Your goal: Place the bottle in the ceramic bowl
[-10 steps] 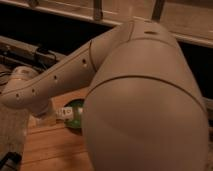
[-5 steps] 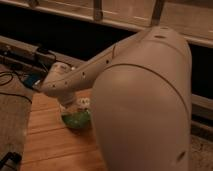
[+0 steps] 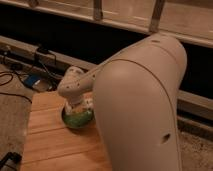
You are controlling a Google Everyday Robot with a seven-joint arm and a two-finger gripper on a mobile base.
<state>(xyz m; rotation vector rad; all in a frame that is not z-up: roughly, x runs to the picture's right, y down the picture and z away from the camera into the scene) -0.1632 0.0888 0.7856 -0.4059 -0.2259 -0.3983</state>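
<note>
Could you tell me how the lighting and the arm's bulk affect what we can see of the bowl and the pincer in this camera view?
Camera view: dim and warm-toned, soft all over; the pale arm fills the right half. The ceramic bowl shows a glossy green rim on the wooden table. The pincer sits directly above the bowl, largely hidden by the wrist, with its whitish fingers showing.

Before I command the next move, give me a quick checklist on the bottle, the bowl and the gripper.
1. Ceramic bowl resting flat on the wooden table: ok.
2. Gripper positioned over the bowl: ok, it is at the end of the arm, right above the bowl.
3. Bottle in sight: no, only the gripper's whitish fingers show at the bowl's back rim.
4. Bottle resting inside the bowl: cannot tell, the arm covers it.
5. Bowl away from the table's edges: ok.
</note>
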